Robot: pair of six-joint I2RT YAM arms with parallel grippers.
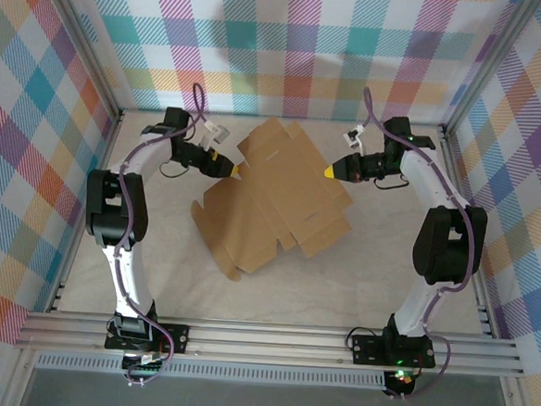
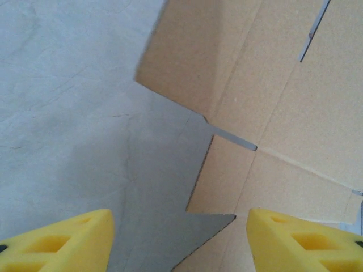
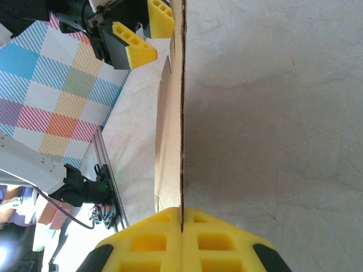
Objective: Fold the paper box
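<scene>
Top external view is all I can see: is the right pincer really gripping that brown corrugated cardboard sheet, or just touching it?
Observer: Gripping. In the right wrist view the right pincer is shut on the brown corrugated cardboard sheet, whose edge runs between its yellow fingers.
Operator: And the left one?
Observer: In the left wrist view the left pincer is open; a notched corner of the sheet lies between its spread fingers, ungripped.
Operator: Is the sheet lying flat?
Observer: Not there: that corner throws a wide shadow on the pale table, so it looks lifted.
</scene>
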